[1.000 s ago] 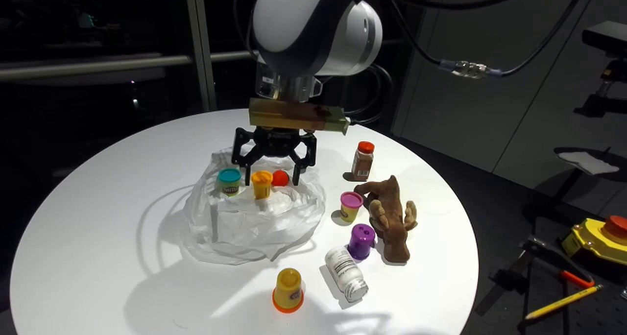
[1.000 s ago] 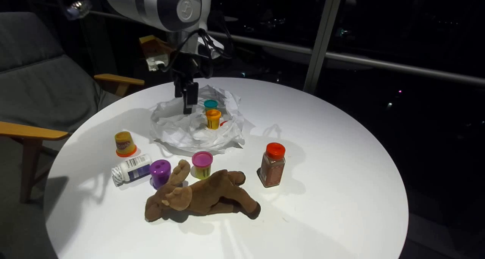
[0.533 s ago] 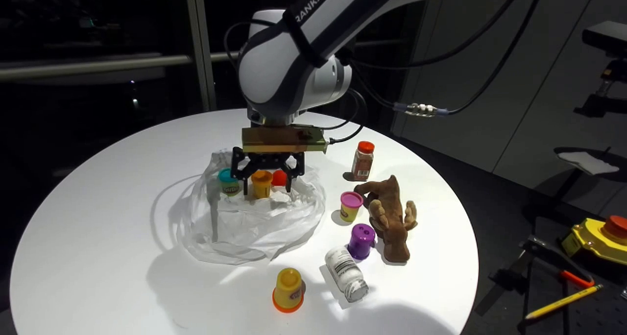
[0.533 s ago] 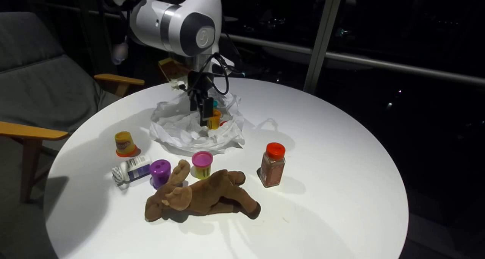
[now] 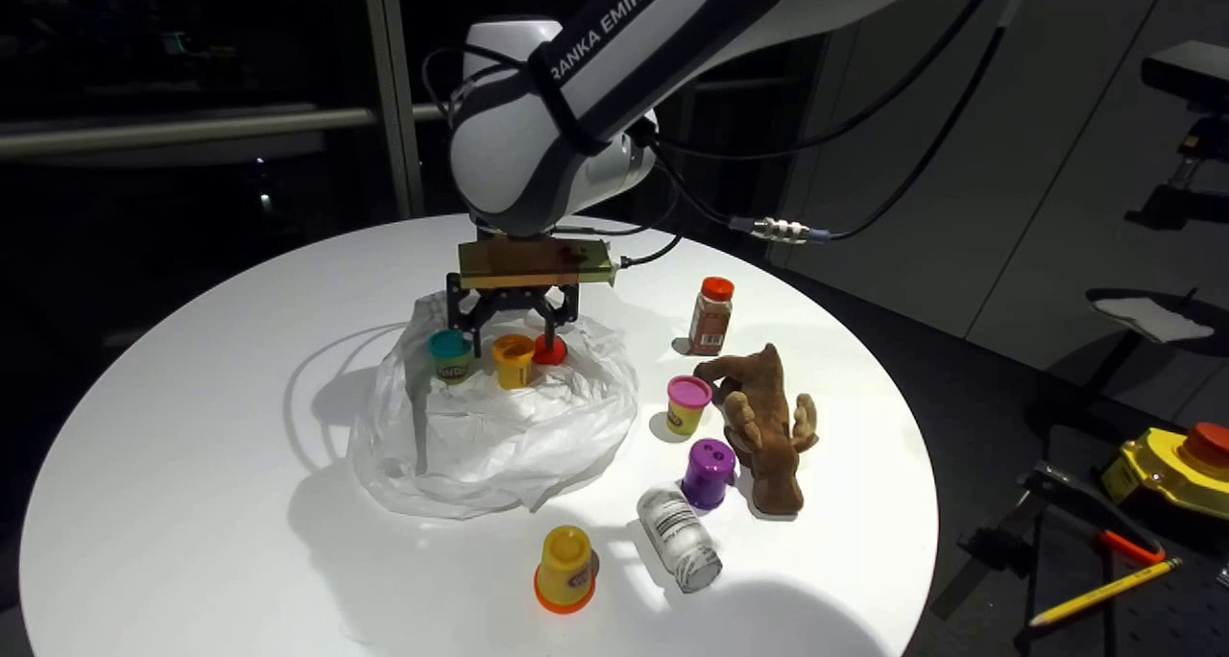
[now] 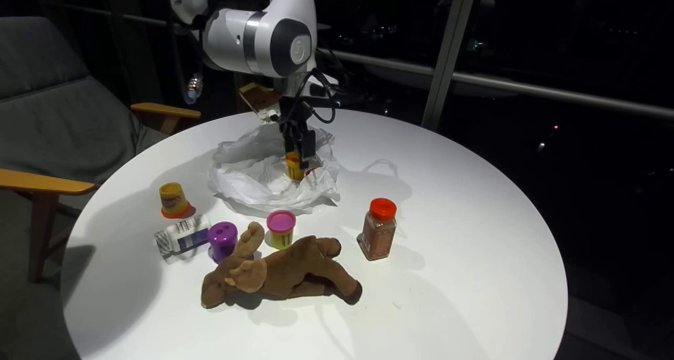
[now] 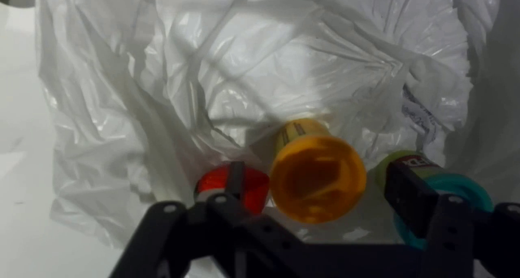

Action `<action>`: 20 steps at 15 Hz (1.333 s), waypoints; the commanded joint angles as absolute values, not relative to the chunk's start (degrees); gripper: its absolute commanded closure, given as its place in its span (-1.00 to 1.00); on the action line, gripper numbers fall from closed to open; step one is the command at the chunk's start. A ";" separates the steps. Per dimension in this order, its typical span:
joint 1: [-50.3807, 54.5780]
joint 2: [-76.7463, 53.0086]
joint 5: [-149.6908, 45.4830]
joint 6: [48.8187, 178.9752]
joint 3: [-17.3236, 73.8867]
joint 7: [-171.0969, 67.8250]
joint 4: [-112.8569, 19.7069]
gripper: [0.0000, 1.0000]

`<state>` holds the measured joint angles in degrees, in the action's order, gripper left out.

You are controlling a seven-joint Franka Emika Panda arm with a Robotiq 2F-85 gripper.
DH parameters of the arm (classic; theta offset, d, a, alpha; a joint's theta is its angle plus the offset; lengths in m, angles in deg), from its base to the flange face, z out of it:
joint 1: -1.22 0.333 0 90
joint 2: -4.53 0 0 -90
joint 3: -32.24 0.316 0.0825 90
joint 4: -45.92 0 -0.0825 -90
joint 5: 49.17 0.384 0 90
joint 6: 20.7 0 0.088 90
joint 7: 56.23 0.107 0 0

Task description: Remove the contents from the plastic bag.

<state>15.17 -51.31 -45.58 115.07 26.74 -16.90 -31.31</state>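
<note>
The plastic bag (image 5: 499, 455), whitish and wrinkled, lies spread out on the table in both exterior views. Of the contents, a yellow cup with an orange lid (image 7: 317, 180) stands in it, flanked by a red item (image 7: 213, 178) and a teal-lidded cup (image 7: 461, 188). My gripper (image 7: 317, 172) points down over these with its fingers well apart, so it is open. The orange lid shows between them, with space on either side. One finger overlaps the red item and one overlaps the teal-lidded cup; contact cannot be made out. From an exterior view, my gripper (image 6: 304, 162) hides the teal-lidded cup.
Outside the bag on the round white table (image 5: 192, 426) are a brown plush moose (image 6: 284, 276), a pink-lidded cup (image 5: 687, 405), a purple cup (image 5: 710, 473), a white bottle lying down (image 5: 679, 537), an upside-down yellow cup (image 5: 565, 569) and a red-capped jar (image 6: 379, 231).
My gripper has come down into the bag area, then shifted back over the orange-lidded cup. Its fingers stand slightly closer together. The cups and the bag look about the same.
</note>
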 commanded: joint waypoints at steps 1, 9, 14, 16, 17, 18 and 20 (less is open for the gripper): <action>15.41 -54.34 -46.49 110.64 26.01 -14.80 -25.48 -0.17; 15.45 -50.35 -46.82 108.95 24.94 -11.56 -27.57 0.44; 15.36 -38.24 -48.25 112.46 22.48 -9.09 -40.67 0.44; 14.81 -33.90 -48.28 113.47 22.07 -8.66 -45.48 0.44; 14.58 -31.80 -48.46 114.19 21.74 -8.33 -48.14 0.44; 14.22 -29.59 -48.34 115.22 21.69 -8.02 -50.93 0.44; 13.36 -25.99 -48.41 117.95 21.56 -7.79 -56.57 0.44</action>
<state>14.03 -33.92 -46.75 112.82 21.52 -9.75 -45.36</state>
